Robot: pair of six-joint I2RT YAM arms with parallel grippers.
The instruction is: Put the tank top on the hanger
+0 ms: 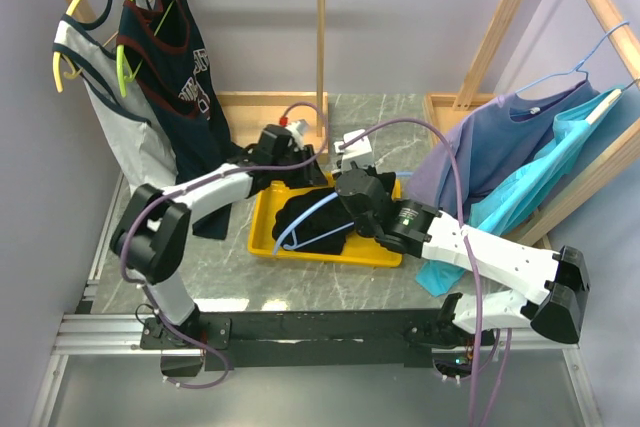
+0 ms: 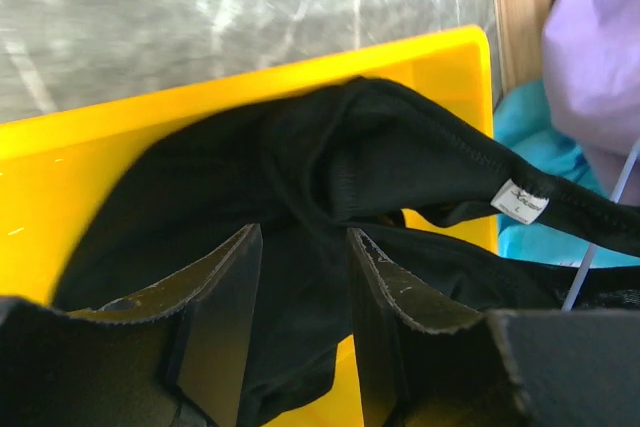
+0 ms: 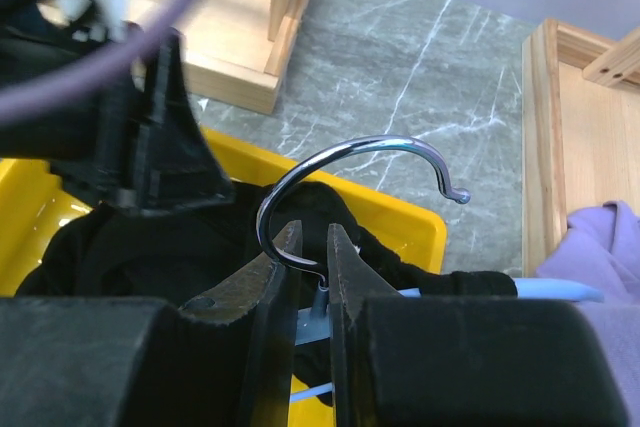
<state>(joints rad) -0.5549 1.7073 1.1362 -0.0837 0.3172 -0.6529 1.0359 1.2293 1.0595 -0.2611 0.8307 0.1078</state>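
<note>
The black tank top (image 1: 312,219) lies bunched in a yellow tray (image 1: 262,229). My left gripper (image 1: 312,177) reaches into the tray from the far side. In the left wrist view a fold of the tank top (image 2: 330,157) fills the gap between the jaws of the left gripper (image 2: 303,234), which are still part open. My right gripper (image 3: 313,234) is shut on the neck of the light-blue hanger (image 3: 330,299), just under its metal hook (image 3: 350,152). The hanger's blue arm (image 1: 298,227) runs across the black fabric, and the right gripper (image 1: 352,199) holds it over the tray.
A wooden rack at the back left carries a navy top (image 1: 175,57) and a white-grey top (image 1: 105,97) on yellow-green hangers. At the right, a purple shirt (image 1: 500,142) and a teal garment (image 1: 520,197) hang from a slanted wooden rack. A wooden rack base (image 3: 240,37) stands beyond the tray.
</note>
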